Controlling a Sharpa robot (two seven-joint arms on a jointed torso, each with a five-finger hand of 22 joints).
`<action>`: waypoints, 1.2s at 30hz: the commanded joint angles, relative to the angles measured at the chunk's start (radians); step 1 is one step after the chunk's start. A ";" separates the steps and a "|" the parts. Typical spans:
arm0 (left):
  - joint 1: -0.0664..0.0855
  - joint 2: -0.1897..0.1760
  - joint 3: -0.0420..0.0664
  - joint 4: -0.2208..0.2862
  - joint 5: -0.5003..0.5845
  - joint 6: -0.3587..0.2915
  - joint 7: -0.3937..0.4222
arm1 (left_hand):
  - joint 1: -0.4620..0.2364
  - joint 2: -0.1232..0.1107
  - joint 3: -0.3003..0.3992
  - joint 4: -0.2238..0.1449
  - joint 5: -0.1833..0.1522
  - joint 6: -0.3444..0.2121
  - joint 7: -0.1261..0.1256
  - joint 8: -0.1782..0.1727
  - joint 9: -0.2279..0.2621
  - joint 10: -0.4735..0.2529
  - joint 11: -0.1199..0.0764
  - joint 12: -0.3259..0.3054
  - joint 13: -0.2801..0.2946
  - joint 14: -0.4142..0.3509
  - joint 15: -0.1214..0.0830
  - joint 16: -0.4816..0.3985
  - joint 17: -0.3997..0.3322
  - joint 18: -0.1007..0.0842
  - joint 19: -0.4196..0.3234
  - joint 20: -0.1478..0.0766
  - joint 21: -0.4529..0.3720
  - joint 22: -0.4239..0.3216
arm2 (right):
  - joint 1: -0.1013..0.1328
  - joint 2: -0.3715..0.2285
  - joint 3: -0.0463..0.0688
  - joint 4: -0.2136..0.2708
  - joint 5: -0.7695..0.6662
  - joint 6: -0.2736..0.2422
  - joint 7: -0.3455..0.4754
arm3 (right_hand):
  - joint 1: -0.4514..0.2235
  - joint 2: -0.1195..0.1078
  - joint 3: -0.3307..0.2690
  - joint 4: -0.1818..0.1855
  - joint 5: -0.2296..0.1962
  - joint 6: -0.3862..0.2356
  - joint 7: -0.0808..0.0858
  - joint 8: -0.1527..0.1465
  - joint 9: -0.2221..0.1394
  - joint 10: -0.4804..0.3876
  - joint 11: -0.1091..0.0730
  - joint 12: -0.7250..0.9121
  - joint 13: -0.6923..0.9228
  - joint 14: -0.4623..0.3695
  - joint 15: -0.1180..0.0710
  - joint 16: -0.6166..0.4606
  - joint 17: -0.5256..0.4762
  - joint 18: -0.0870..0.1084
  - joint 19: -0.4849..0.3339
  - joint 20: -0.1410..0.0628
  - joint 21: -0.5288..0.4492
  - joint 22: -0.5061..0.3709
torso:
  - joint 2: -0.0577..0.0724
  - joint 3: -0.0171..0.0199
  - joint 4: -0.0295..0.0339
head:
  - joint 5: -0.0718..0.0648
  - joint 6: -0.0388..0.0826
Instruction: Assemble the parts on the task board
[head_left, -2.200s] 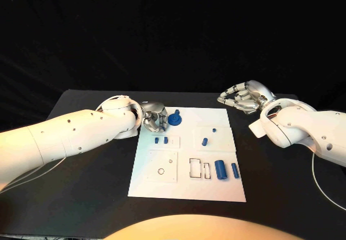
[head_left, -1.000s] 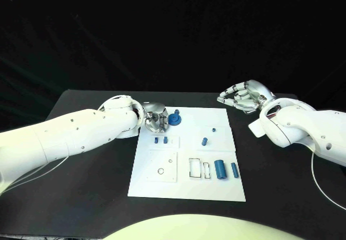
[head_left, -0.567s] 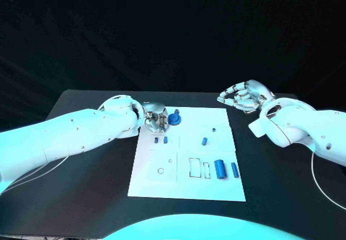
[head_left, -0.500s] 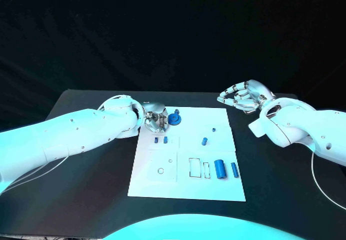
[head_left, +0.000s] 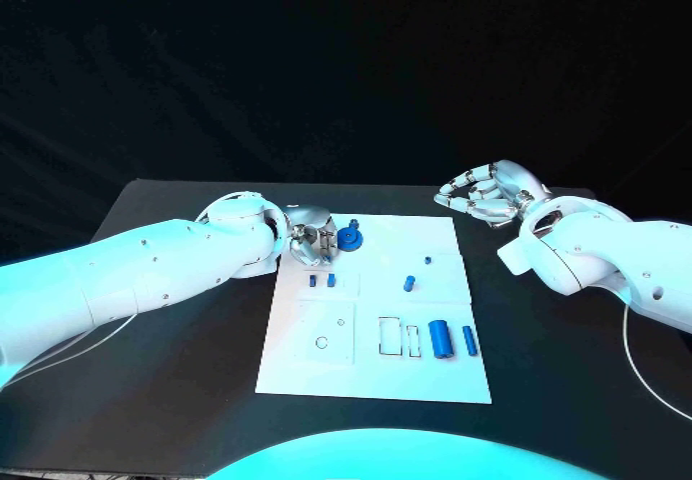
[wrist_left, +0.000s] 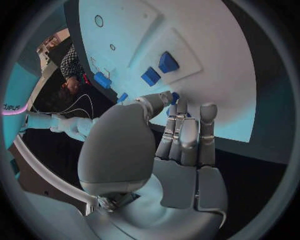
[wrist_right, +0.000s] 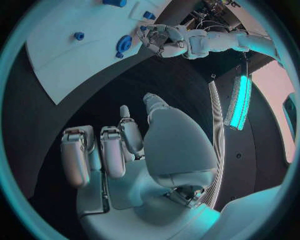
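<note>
My left hand (head_left: 307, 243) is a polished silver thing, segmented fingers on a smooth domed back, sitting at the far left corner of the task board (head_left: 378, 370). From the left wrist camera its fingers (wrist_left: 185, 135) lie side by side and reach down to the board's edge, with a bit of blue showing at the tips; I cannot tell whether they grip it. Just beside that hand in the head view stands a round blue disc part (head_left: 349, 237), thicker and wheel-like.

My right hand (head_left: 486, 194) hovers off the board over the black table (head_left: 188, 330), near the far right corner. In the right wrist view its fingers (wrist_right: 112, 150) are curled in toward the palm and hold nothing.

The board is a flat white matte rectangle with raised square panels and thin dark outlines of slots and a small ring. On it I count two small blue blocks (head_left: 320, 281) side by side on the left panel, two small pegs (head_left: 411, 282) on the right panel, and two upright-lying cylinders nearer me: a fat cylinder (head_left: 441, 340) and a slim cylinder (head_left: 469, 339) beside it.
</note>
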 joint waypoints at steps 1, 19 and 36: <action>-0.002 0.001 -0.001 0.001 -0.003 -0.012 0.002 | -0.015 -0.003 0.002 -0.003 -0.003 -0.007 0.001 -0.008 -0.001 -0.008 0.002 -0.007 -0.002 -0.009 0.000 -0.006 -0.004 -0.010 -0.008 -0.001 -0.006 -0.003 | -0.001 0.000 0.000 0.000 -0.004 0.006 0.013 | 0.006 0.006 0.003 -0.001 0.006 -0.003 -0.002 0.007 -0.001 0.002 -0.002 0.001 0.013 0.081 -0.008 -0.003 0.166 -0.005 0.090 -0.009 -0.002 0.243 | 0.000 0.0005 -0.0004 | 0.000 0.000; -0.003 -0.006 -0.001 0.003 0.005 -0.019 -0.004 | -0.037 -0.020 -0.004 -0.002 -0.003 -0.043 -0.008 -0.041 0.000 -0.065 0.022 -0.037 0.000 -0.045 0.016 -0.022 -0.067 -0.005 -0.035 0.012 -0.032 -0.037 | -0.001 -0.002 0.000 -0.002 -0.004 0.015 0.007 | 0.005 0.004 0.004 -0.001 0.006 -0.004 -0.002 0.007 -0.002 -0.003 -0.002 -0.005 0.005 0.081 -0.008 -0.005 0.162 -0.004 0.087 -0.009 -0.008 0.240 | 0.000 0.0000 -0.0002 | -0.002 0.001; -0.012 -0.034 -0.001 0.027 0.043 -0.072 0.011 | -0.029 -0.002 -0.171 0.040 0.002 -0.077 -0.023 -0.081 0.018 -0.251 0.066 -0.040 -0.005 -0.094 0.059 -0.026 -0.168 -0.001 -0.041 0.053 -0.059 -0.062 | -0.005 -0.009 0.000 -0.016 -0.052 0.048 -0.004 | 0.021 -0.013 0.008 -0.001 -0.030 -0.017 -0.001 0.011 -0.003 -0.241 -0.002 -0.317 -0.311 0.067 -0.009 -0.031 0.115 0.007 0.069 -0.010 -0.052 0.216 | 0.000 0.0000 -0.0005 | -0.003 0.004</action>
